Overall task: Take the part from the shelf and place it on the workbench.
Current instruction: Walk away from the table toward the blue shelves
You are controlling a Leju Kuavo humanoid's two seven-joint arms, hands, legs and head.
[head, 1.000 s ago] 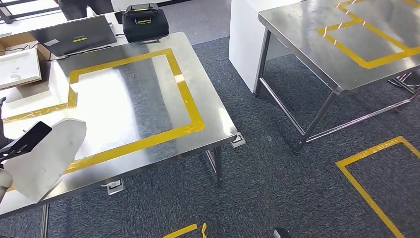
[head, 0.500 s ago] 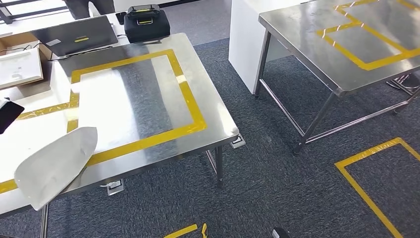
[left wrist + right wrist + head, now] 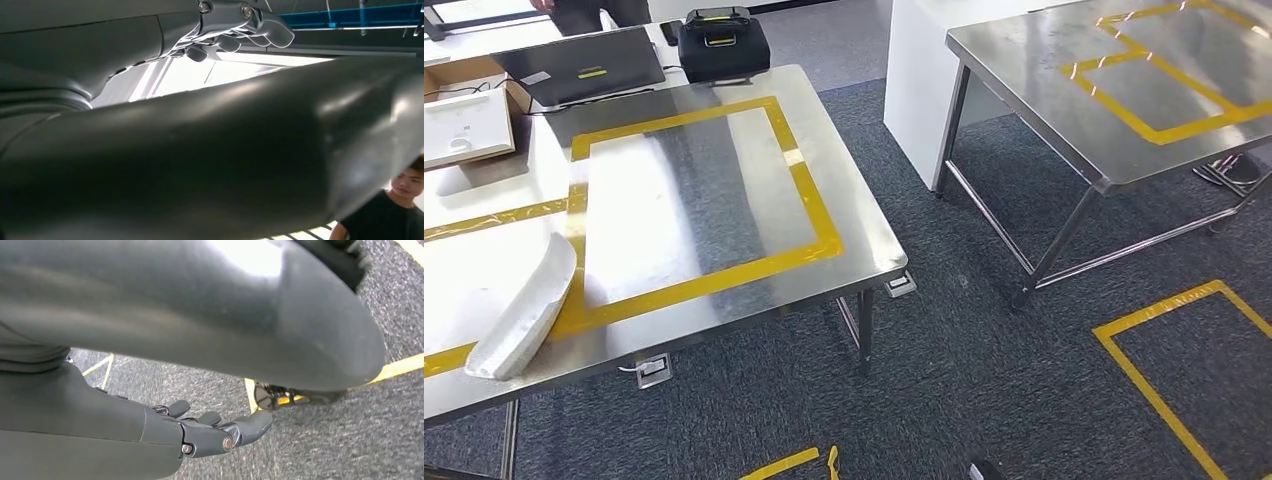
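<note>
Head view looks down on a steel workbench (image 3: 724, 190) marked with a rectangle of yellow tape (image 3: 809, 215), and every place below is given from that rectangle. The white part (image 3: 522, 308) lies on the bench just outside the rectangle's near-left corner, its long curved body running along the left strip and its lower end close to the bench's near edge — nothing grips it. Beyond the rectangle's far side sit an open dark laptop (image 3: 584, 65) and a black case (image 3: 722, 45), side by side; off the far-left corner rests an open cardboard box (image 3: 466, 118) with a white insert. A person's dark legs (image 3: 589, 12) stand behind the laptop. To the right of the rectangle, across a strip of grey carpet, stands a second steel table (image 3: 1114, 95) with its own yellow tape outline, and a white cabinet (image 3: 924, 75) sits between the two tables. Left wrist view shows the left hand (image 3: 240, 27) raised against a bright ceiling, fingers (image 3: 272, 31) loosely curled with nothing between them, as far as the turned picture shows. Right wrist view shows the right hand (image 3: 215, 432) hanging above the carpet — fingers (image 3: 252, 424) extended and slightly apart, holding nothing.
</note>
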